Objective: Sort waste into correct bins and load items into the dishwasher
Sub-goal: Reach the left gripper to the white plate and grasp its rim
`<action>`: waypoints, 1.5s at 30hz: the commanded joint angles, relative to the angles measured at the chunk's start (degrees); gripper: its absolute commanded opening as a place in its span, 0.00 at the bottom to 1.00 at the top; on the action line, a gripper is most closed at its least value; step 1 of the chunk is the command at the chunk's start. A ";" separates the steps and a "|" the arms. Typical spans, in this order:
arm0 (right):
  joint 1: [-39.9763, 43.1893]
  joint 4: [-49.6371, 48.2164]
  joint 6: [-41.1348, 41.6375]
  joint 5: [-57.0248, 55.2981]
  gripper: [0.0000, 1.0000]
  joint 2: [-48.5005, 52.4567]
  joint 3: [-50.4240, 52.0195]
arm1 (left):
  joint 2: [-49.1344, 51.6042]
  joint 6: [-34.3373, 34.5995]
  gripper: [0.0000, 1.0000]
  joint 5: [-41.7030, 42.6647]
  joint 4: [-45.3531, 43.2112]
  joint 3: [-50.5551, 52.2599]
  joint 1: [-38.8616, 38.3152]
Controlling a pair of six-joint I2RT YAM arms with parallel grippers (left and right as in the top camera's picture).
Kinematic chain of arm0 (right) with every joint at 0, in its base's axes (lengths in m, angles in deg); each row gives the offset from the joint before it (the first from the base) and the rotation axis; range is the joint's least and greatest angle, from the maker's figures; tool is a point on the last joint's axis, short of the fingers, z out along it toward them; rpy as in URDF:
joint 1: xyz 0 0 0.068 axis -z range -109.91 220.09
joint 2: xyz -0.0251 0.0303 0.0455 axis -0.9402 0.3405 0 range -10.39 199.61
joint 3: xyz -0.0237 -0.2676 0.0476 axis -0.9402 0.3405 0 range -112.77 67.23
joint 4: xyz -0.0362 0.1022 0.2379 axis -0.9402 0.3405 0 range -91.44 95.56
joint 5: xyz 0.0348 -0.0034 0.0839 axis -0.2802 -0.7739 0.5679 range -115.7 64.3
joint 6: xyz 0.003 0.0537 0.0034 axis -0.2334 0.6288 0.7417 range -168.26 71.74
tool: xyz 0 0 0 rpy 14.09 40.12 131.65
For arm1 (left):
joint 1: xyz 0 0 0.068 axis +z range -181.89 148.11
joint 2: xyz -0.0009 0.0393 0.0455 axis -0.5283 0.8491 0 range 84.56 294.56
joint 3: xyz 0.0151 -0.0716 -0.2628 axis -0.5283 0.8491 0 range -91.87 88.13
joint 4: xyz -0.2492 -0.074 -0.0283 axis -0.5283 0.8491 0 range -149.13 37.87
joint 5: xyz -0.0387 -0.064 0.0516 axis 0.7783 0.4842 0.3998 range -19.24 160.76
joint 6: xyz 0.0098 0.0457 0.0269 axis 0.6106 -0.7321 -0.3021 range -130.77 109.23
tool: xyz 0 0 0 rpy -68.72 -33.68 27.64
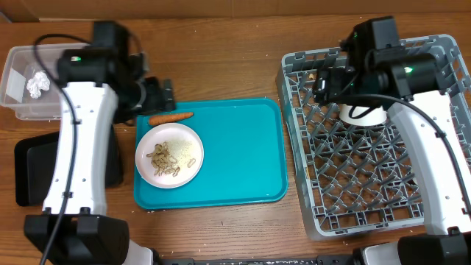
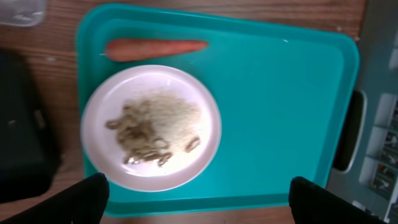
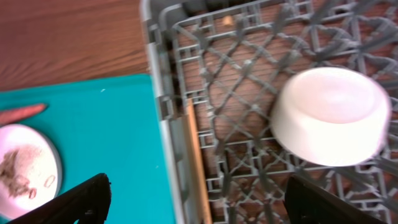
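A white plate (image 1: 190,136) with beige scraps and rice crumbs (image 1: 163,160) sits on the teal tray (image 1: 243,147). An orange carrot (image 1: 171,116) lies just behind it. My left gripper (image 1: 158,96) hangs open above the tray's back left corner; in the left wrist view its gap (image 2: 200,205) frames the plate (image 2: 208,118) and carrot (image 2: 155,48) from above. A white bowl (image 1: 362,114) rests upside down in the grey dish rack (image 1: 294,147). My right gripper (image 1: 324,85) is open and empty over the rack's left wall (image 3: 165,124), left of the bowl (image 3: 329,115). A crumpled paper ball (image 1: 37,85) lies in the clear tub (image 1: 51,107).
The black tray (image 1: 33,173) lies at the left, partly under my left arm. A thin pale wooden strip (image 3: 196,162) runs along the inside of the rack's left wall. The rack stands close to the teal tray's right edge.
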 commanded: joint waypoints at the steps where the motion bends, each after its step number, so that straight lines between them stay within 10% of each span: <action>1: 5.53 -0.37 -0.04 -0.02 0.91 0.07 -0.50 | -0.31 5.49 0.94 1.03 -2.27 4.13 -7.54; 19: 10.10 0.61 -0.02 4.20 0.92 0.11 -0.35 | 3.34 30.77 0.91 -3.26 -22.60 24.76 -23.47; 45: 9.70 2.67 -0.09 4.13 0.91 0.11 -0.35 | 17.46 32.15 0.94 -11.69 -28.41 24.96 -23.61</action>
